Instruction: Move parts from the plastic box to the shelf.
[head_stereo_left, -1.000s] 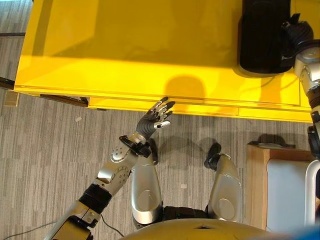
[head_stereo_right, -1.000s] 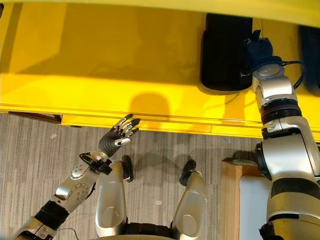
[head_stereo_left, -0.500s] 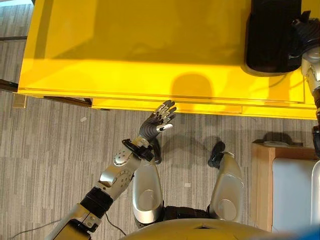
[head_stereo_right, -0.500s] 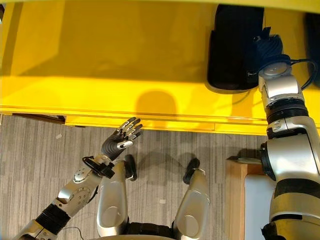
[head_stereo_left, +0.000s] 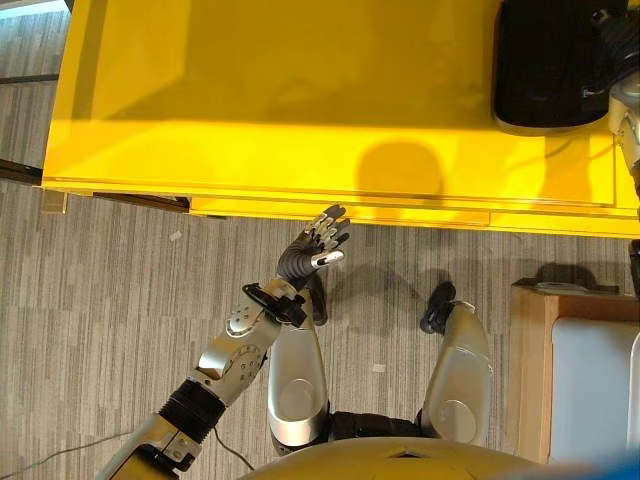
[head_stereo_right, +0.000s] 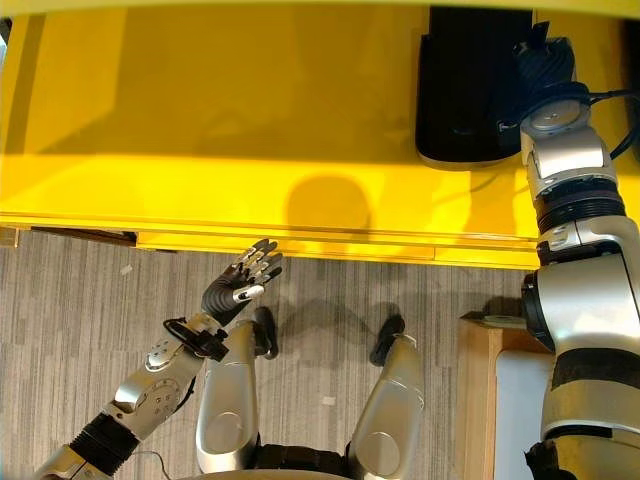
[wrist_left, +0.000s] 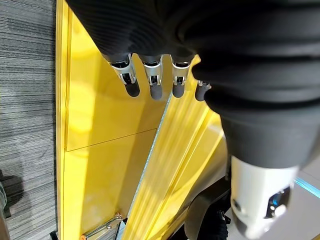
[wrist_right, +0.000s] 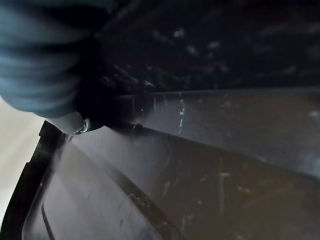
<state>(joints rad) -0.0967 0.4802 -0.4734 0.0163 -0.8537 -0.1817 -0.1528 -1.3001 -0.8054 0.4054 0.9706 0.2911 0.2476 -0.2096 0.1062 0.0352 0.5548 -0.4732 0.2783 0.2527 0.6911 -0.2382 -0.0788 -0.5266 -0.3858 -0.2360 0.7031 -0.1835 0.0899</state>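
Note:
A black plastic box (head_stereo_right: 465, 90) stands at the far right of the yellow shelf top (head_stereo_left: 250, 100). My right hand (head_stereo_right: 545, 75) reaches over the box's right rim into it, and its fingers are hidden inside. The right wrist view shows the box's dark scuffed inner wall (wrist_right: 210, 165), and I can make out no parts there. My left hand (head_stereo_left: 312, 250) is open with straight fingers (wrist_left: 152, 85), held over the floor just at the shelf's front edge, holding nothing.
A wooden stand (head_stereo_left: 528, 340) with a white top (head_stereo_left: 590, 390) sits on the floor at the lower right. Grey carpet (head_stereo_left: 100, 300) lies in front of the shelf. The shelf's front edge (head_stereo_left: 420, 215) runs across the view.
The camera has shifted a little. The left hand keeps its place, open by the shelf's front edge; the right, inside the black box, has moved toward the back of the shelf, and the box with it.

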